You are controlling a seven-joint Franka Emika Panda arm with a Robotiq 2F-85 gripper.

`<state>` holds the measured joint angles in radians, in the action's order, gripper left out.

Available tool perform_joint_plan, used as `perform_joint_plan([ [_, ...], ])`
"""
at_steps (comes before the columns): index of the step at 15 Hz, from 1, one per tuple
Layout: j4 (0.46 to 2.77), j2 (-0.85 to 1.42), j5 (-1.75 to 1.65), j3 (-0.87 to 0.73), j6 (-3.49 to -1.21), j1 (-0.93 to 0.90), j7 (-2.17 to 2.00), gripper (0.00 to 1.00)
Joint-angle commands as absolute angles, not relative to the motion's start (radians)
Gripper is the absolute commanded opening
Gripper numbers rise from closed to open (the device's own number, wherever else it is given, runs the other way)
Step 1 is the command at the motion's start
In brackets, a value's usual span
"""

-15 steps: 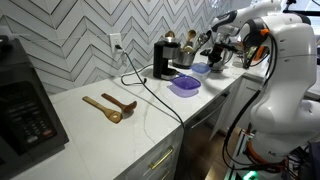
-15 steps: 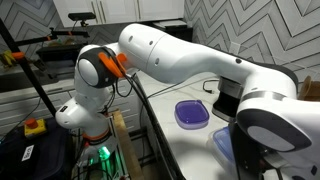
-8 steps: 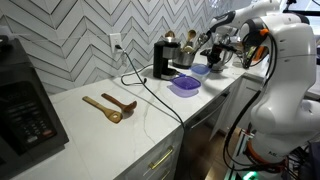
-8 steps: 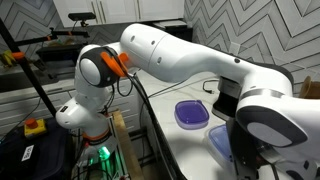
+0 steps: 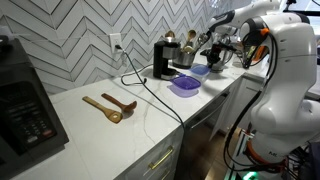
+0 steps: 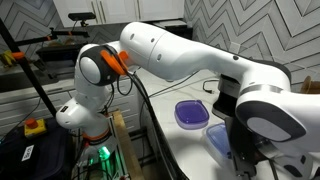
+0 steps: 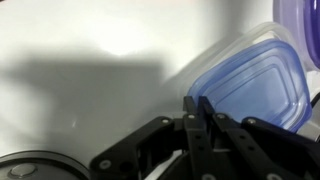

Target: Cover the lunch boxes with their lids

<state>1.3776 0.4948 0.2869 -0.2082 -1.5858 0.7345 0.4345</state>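
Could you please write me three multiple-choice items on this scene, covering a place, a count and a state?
1. Where do the wooden spoons lie?
A. on the white countertop
B. inside a drawer
C. on the floor

2. How many wooden spoons are there?
A. one
B. two
C. five

3. How do the jaws of the gripper stand in the wrist view?
A. wide open
B. closed on the blue container's rim
C. clamped on a spoon

Answers: 1 A, they rest on the counter surface; 2 B, two lie side by side; 3 B, the fingers have the rim between them.
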Motion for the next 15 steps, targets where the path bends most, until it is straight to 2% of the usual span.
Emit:
perform_joint_plan([
  [1, 1.384, 0.467, 0.277, -0.204, -1.553, 0.733, 0.443, 0.02],
  [9, 1.317, 0.489, 0.261, -0.209, -1.450, 0.739, 0.477, 0.02],
  [15, 1.294, 0.523, 0.232, -0.210, -1.461, 0.741, 0.474, 0.02],
])
